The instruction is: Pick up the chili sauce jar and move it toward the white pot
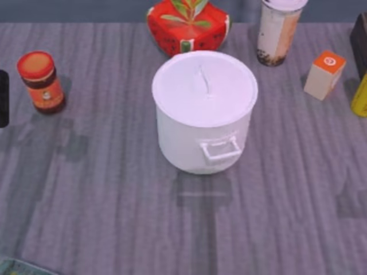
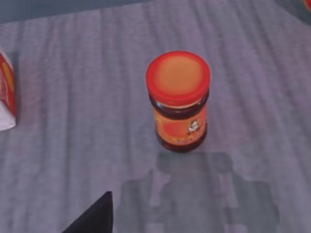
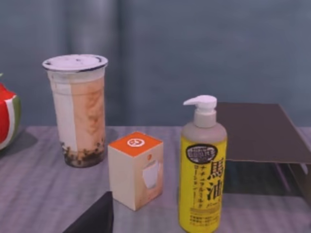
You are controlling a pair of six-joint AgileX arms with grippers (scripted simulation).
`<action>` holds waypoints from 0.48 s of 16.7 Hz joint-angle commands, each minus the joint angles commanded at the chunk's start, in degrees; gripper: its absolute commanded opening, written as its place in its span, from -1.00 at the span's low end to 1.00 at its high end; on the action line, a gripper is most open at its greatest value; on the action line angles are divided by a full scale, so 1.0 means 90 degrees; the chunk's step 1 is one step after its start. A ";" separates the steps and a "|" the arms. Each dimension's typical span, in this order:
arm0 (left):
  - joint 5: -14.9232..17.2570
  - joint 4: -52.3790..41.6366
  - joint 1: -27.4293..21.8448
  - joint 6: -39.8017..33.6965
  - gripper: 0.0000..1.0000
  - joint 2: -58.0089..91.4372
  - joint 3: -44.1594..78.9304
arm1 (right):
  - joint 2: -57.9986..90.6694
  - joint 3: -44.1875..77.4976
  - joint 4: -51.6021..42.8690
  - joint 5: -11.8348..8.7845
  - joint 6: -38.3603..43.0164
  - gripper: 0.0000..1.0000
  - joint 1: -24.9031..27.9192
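Note:
The chili sauce jar (image 1: 40,81), dark glass with a red-orange lid and an orange label, stands upright at the table's left. The left wrist view looks down on the jar (image 2: 179,102), with a shadow on the table just in front of it. A dark corner of my left gripper (image 2: 96,217) and part of a red box at the left edge show there, apart from the jar. The white pot (image 1: 203,112), lidded, with its handle (image 1: 219,150) facing the front, stands in the middle. A dark corner of my right gripper (image 3: 97,216) shows in the right wrist view. Part of my left gripper appears in the top view.
Behind the pot sits a red box with green leaves (image 1: 187,24). At the back right are a tall cream cup (image 1: 278,31), an orange-topped box (image 1: 324,74), a yellow pump bottle (image 3: 203,167) and a dark board (image 3: 260,131). My left gripper (image 1: 3,97) is at the left edge.

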 joint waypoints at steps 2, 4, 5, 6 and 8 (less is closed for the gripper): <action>0.0029 -0.0695 -0.0002 0.0196 1.00 0.1163 0.1196 | 0.0000 0.0000 0.0000 0.0000 0.0000 1.00 0.0000; 0.0051 -0.1407 -0.0002 0.0397 1.00 0.2349 0.2411 | 0.0000 0.0000 0.0000 0.0000 0.0000 1.00 0.0000; 0.0059 -0.1763 -0.0001 0.0497 1.00 0.2943 0.3018 | 0.0000 0.0000 0.0000 0.0000 0.0000 1.00 0.0000; 0.0065 -0.2115 0.0000 0.0595 1.00 0.3534 0.3620 | 0.0000 0.0000 0.0000 0.0000 0.0000 1.00 0.0000; 0.0071 -0.2795 0.0006 0.0784 1.00 0.4697 0.4796 | 0.0000 0.0000 0.0000 0.0000 0.0000 1.00 0.0000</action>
